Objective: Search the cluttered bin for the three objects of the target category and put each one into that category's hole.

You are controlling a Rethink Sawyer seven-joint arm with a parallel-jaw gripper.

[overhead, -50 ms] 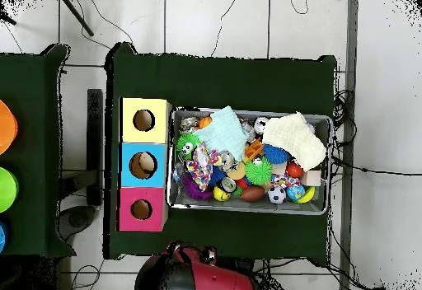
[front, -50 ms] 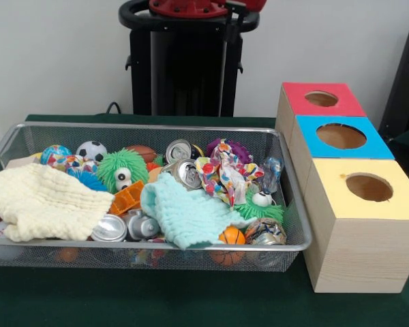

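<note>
Where the green surface (front, -50 ms: 157, 300) is widest, a wire bin (front, -50 ms: 157, 127) sits full of toys and other things. A cream cloth (front, -50 ms: 41, 201) lies on top at one end of the bin. A mint cloth (front, -50 ms: 180, 211) lies on the pile near the middle. Between them sits a fuzzy green toy (front, -50 ms: 121, 169) with two big eyes. Behind it are a soccer ball (front, -50 ms: 91, 150) and a brown football (front, -50 ms: 142, 151). Two shiny cans (front, -50 ms: 186, 174) lie close together near the middle, and a third can (front, -50 ms: 109, 229) lies against the front wall. A small orange ball (front, -50 ms: 232, 236) rests by the front wall too, just under the mint cloth's edge. A spotty colourful cloth (front, -50 ms: 221, 174) is bunched up near the cans.

Just beside the bin stand three wooden boxes in a row, touching each other. They are a red box (front, -50 ms: 296, 102), a blue box (front, -50 ms: 378, 144) and a yellow box (front, -50 ms: 402, 201). Each one has a round hole in its top. From overhead, something pale shows inside the blue box's hole (overhead, -50 ms: 143, 165), but I cannot tell what it is.

Only part of the red arm (overhead, -50 ms: 210, 274) shows, drawn back off the surface. Neither picture shows the pincer, so I cannot tell if it is open or closed.
</note>
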